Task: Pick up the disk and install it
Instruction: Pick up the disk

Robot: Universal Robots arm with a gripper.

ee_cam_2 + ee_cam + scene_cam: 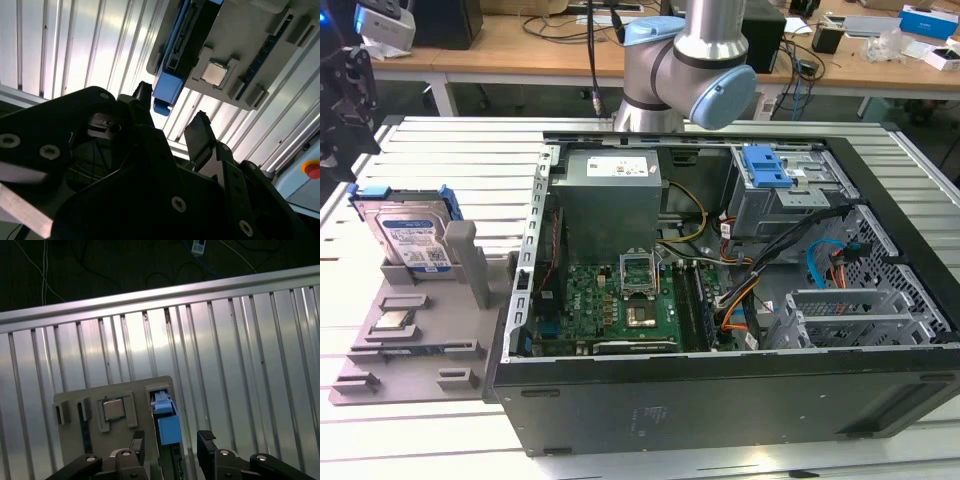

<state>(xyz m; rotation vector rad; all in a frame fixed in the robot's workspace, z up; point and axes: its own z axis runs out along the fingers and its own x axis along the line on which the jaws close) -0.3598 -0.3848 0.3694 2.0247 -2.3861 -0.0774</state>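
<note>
- Ribbed aluminium surface (450,160) runs under everything, with cluttered wooden desks (520,50) along the far side.
- The disk (415,238) stands on edge in a slot of the grey holder (420,345) at the exterior view's left. It is well apart from the open computer case (720,300) in the middle.
- My jaws stand apart and hold nothing. In the first wrist view the disk's blue carrier (167,422) lines up with the gap between my fingertips (205,436), and as far as I can tell I am not touching it.
- I judge the step in hand to be the approach for the pick-up. To do it well I should centre the gap on the carrier, square my fingertips to its flat sides and come down straight.
- I should also steer clear of the holder's upright post (468,260) and of the small square chip (114,409) seated just beside the slot.
- The grip ought to land evenly on the carrier frame, so the disk neither tilts nor jams in its slot.
- Count: one disk, one chip, one holder, one case, one arm (685,60), two fingertips.
</note>
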